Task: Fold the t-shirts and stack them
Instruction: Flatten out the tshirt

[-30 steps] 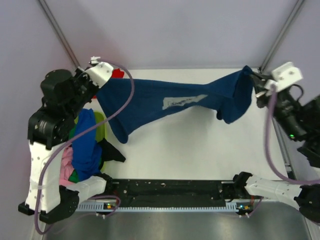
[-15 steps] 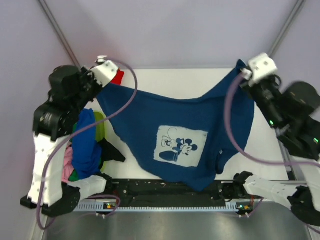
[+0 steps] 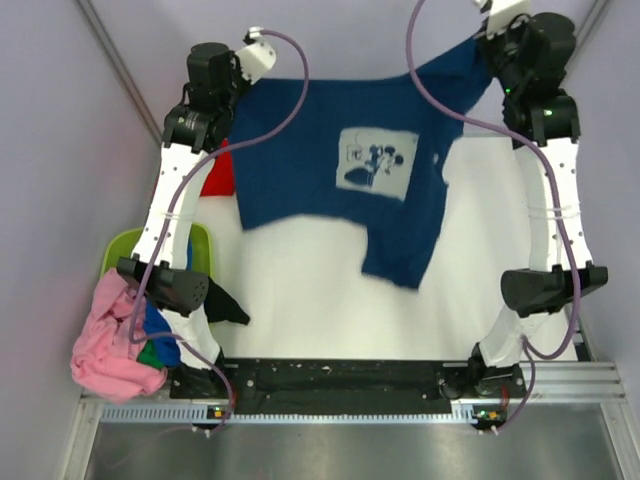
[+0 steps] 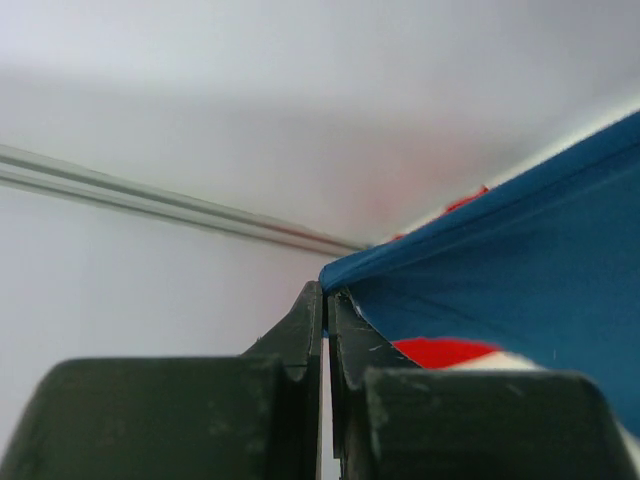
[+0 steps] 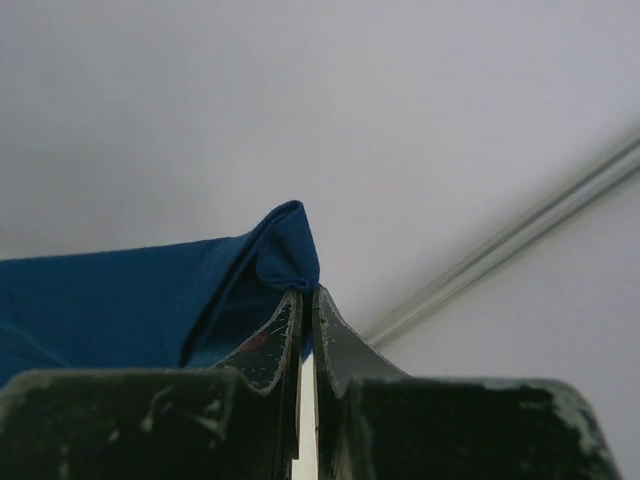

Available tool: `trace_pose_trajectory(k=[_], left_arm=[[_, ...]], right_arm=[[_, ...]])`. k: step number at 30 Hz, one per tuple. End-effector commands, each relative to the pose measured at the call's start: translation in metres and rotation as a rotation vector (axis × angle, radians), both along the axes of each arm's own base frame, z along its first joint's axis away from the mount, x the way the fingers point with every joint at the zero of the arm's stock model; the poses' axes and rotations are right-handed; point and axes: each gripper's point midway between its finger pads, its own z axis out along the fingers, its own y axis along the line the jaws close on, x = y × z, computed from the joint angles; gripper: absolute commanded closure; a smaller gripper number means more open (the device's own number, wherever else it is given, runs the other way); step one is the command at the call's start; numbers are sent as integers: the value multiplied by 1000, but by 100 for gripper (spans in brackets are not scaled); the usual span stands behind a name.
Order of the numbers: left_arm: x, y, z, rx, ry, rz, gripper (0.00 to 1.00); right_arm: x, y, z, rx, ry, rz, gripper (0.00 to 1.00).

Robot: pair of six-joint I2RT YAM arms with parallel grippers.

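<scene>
Navy t-shirt (image 3: 290,150) hangs stretched wide, pale mouse print (image 3: 376,162) showing.

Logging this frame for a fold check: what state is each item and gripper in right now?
navy t-shirt: unfolded, stretched between both grippers, print showing
left gripper: shut on navy t-shirt
right gripper: shut on navy t-shirt
red t-shirt: folded, partly hidden by navy t-shirt
pink t-shirt: crumpled, spilling over basket
basket: upright, partly filled

My left arm (image 3: 172,200) and right arm (image 3: 560,190) are showing white shells, black joints and lilac cables (image 3: 410,50); the black fingers (image 5: 262,350) of my right gripper (image 5: 306,300) are looking scuffed.
</scene>
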Motion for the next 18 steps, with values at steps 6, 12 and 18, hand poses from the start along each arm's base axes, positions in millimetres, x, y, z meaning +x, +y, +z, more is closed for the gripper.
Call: trace_pose_trajectory(k=[6, 12, 18], left_arm=[[-30, 5, 89, 49, -291, -75, 100], [-46, -3, -14, 118, -41, -169, 100], [-93, -9, -171, 140, 340, -290, 100]], right_arm=[[-114, -48, 96, -293, -237, -84, 100], [-165, -44, -53, -463, 150, 2, 100], [-269, 17, -270, -670, 670, 388, 100]])
